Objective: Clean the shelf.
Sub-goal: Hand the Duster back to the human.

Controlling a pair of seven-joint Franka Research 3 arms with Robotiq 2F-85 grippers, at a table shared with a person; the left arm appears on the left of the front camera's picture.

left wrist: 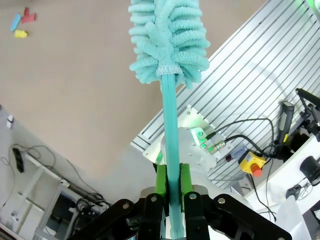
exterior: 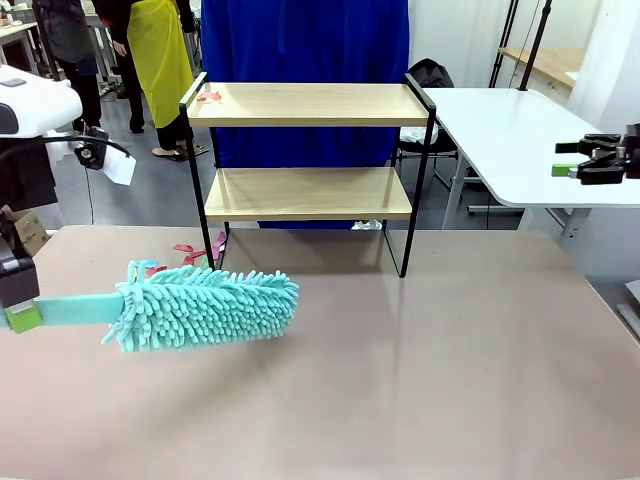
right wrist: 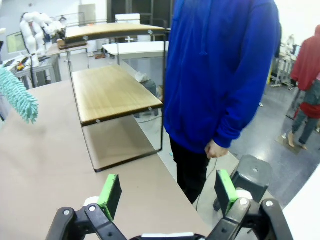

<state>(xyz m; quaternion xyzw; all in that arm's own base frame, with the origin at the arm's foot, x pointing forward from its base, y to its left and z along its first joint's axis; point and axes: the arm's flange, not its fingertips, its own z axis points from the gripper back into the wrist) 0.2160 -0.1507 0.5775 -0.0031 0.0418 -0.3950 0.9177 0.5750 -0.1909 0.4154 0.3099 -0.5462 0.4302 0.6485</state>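
The shelf (exterior: 308, 150), two light wooden boards in a thin black frame, stands at the far side of the table; it also shows as the shelf (right wrist: 116, 90) in the right wrist view. My left gripper (exterior: 22, 318) at the left edge is shut on the flat handle of a turquoise fluffy duster (exterior: 205, 307), whose head hovers low over the table, left of and in front of the shelf. The left wrist view shows the green pads (left wrist: 161, 181) clamping the duster handle (left wrist: 171, 145). My right gripper (exterior: 568, 160) hangs open at the far right; its fingers (right wrist: 110, 195) hold nothing.
A person in a blue hoodie (right wrist: 220, 75) stands behind the shelf at the table's far edge. Small coloured scraps (exterior: 190, 252) lie by the shelf's left leg. A white table (exterior: 510, 140) stands at the right.
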